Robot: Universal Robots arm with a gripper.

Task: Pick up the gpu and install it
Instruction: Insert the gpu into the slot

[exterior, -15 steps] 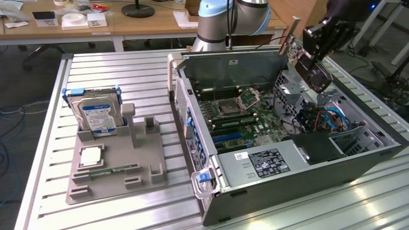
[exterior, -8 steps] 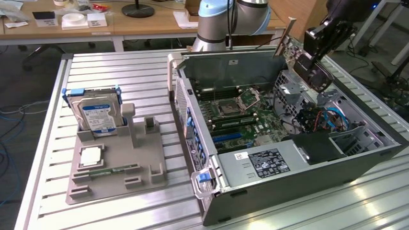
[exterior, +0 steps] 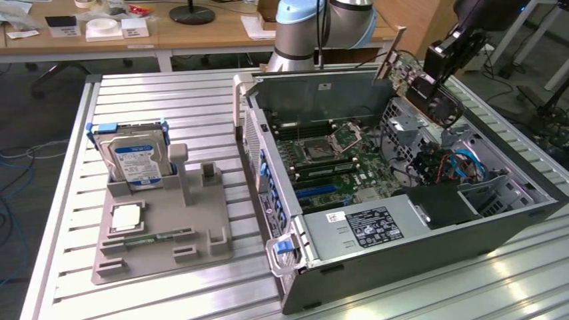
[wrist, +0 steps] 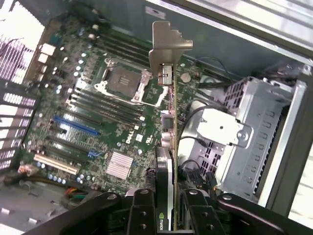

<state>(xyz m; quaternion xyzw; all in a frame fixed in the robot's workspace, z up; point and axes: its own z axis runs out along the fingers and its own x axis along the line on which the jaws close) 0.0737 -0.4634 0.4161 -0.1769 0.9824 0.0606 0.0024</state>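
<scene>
Showing the gripper [wrist: 168, 208] clenched on the gpu [wrist: 165, 171], which sits edge-on between the two fingers with its silver bracket [wrist: 166, 46] at the far end. The card is raised over the motherboard [wrist: 98, 127] inside the open computer case [exterior: 400, 253], beside the drive cage [wrist: 249, 122]. At the exterior view's left, a hard drive [exterior: 133, 160] stands in a grey holder [exterior: 160, 233].

Bright, even room light fell from above. In the exterior view, glare streaked the slatted table [exterior: 524, 280] and the open computer case [exterior: 400, 267] lay shadowed inside. In the wrist view, daylight blew out white behind the vent grille [wrist: 14, 98], and the bracket of the gpu [wrist: 166, 49] shone pale.
</scene>
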